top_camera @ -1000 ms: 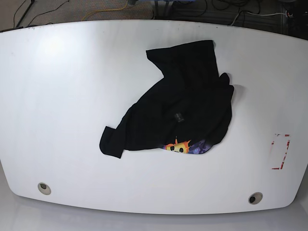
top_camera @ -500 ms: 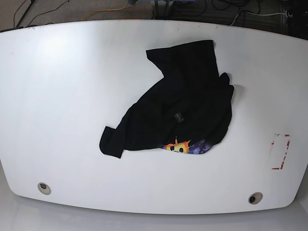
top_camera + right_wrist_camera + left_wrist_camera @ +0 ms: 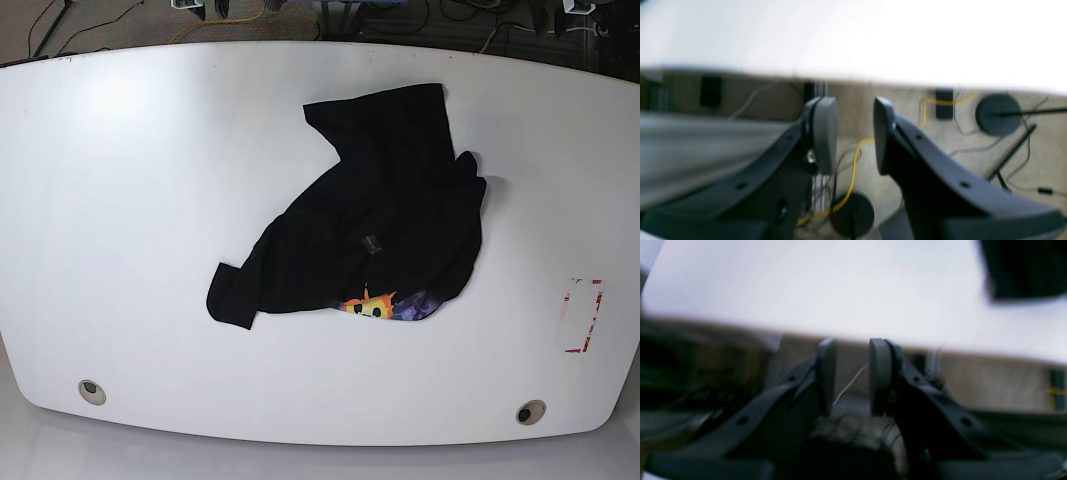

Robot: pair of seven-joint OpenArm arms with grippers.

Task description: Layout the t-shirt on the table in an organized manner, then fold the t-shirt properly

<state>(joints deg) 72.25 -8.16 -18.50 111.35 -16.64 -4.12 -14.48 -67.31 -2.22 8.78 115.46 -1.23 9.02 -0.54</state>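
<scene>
T-shirt point(image 3: 375, 225), black, lies crumpled on the white table point(image 3: 150, 200), set toward the side served by the left arm. Its long axis runs diagonally, from a sleeve lobe at the near left of the base view to a squared hem corner at the far right. The printed sun face point(image 3: 368, 305) peeks out at the near edge, and a small neck label point(image 3: 371, 243) shows mid-cloth.

Left gripper point(image 3: 851, 375): jaws parted with a clear gap, nothing between the pads. It hangs off the table, beyond the edge; a black corner of the garment appears ahead and to the right of the jaws, well apart from them, across bare tabletop.

Right gripper point(image 3: 850, 133): jaws likewise parted and empty, also off the table edge, above a floor with a yellow cable point(image 3: 853, 173). Only bare tabletop lies ahead of it; no cloth is in its view.

Only the tips of both grippers appear in the base view, at its top edge. By these views the left arm is judged nearer the shirt, so a first reach would likely run forward and rightward from its jaws; spreading has not begun.
</scene>
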